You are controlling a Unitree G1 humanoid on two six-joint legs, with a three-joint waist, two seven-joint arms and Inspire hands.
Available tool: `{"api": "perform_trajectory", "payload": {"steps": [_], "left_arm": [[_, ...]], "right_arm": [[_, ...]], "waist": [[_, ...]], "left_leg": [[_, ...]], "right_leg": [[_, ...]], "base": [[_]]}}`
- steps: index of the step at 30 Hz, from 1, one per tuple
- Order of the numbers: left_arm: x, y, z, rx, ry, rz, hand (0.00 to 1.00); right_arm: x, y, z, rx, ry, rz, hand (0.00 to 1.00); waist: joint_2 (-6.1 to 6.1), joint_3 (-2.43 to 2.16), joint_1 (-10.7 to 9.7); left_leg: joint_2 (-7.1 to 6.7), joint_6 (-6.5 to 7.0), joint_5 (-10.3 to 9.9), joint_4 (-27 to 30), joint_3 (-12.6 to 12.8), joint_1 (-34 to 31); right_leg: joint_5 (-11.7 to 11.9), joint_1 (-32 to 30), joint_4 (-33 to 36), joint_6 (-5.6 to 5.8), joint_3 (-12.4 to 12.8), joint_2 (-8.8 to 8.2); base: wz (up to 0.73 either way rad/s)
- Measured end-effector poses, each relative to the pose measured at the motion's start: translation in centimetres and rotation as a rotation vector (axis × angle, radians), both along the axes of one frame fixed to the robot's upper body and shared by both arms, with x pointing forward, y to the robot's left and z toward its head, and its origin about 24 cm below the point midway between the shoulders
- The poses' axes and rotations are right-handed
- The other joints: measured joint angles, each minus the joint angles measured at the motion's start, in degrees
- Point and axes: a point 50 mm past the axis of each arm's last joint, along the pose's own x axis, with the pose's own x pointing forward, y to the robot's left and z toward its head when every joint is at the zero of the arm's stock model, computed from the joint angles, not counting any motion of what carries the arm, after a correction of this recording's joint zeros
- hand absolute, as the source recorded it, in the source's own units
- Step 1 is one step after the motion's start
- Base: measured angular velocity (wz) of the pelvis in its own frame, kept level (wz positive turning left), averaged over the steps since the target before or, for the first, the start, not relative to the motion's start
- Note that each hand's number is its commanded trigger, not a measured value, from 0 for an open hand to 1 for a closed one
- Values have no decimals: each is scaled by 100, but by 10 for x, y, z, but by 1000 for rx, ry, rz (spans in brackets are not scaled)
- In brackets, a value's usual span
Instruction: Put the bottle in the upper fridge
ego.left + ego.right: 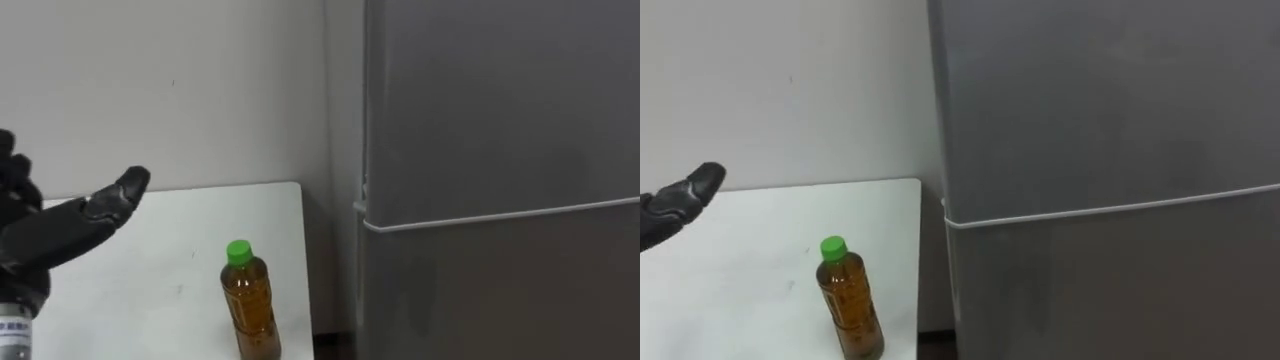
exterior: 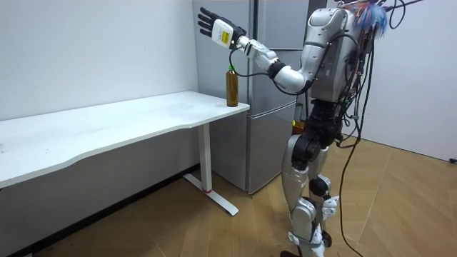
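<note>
A bottle [image 1: 250,300] of amber liquid with a green cap stands upright near the right end of the white table [image 1: 150,260], also seen as the bottle [image 1: 849,301] and the bottle [image 2: 231,86]. To its right stands the grey fridge [image 1: 500,150], both doors closed; a pale seam [image 1: 500,215] divides upper from lower door. My left hand [image 1: 60,228] is raised above the table, left of the bottle and apart from it, fingers straight and open. In the room view the left hand [image 2: 212,27] is held high above the bottle.
A white wall rises behind the table. The long table [image 2: 107,128] stretches toward the room view's left. A narrow gap separates the table's end from the fridge [image 2: 275,93]. I stand on the wooden floor in front of the fridge.
</note>
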Motion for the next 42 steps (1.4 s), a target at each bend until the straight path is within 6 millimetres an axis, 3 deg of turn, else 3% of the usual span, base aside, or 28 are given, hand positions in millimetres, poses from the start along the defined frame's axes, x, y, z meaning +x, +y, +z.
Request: {"api": "perform_trajectory", "payload": {"steps": [10,16,30,42], "left_arm": [[11,-46,-3,64,25,-320,0],[12,-61,-7,76,51,-435,0],[15,-67,-11,103,102,-502,0],[16,-69,-11,108,117,-519,0]], "right_arm": [[9,1,1,23,-2,17,0],[12,3,1,28,-8,34,0],[15,4,1,34,18,55,0],[17,3,2,33,14,56,0]], "waist": [[42,-4,-229],[42,0,-357],[18,18,-376],[71,38,-477]], "left_leg": [[-5,2,2,13,43,7],[0,2,2,20,106,7],[8,2,2,11,144,-14],[16,2,2,11,178,16]], "right_leg": [[-1,-56,36,2,19,-13],[0,-83,39,1,88,-7],[4,-109,49,-6,157,4],[13,-130,58,-18,169,10]], "base": [[-1],[-6],[-3],[0]]}}
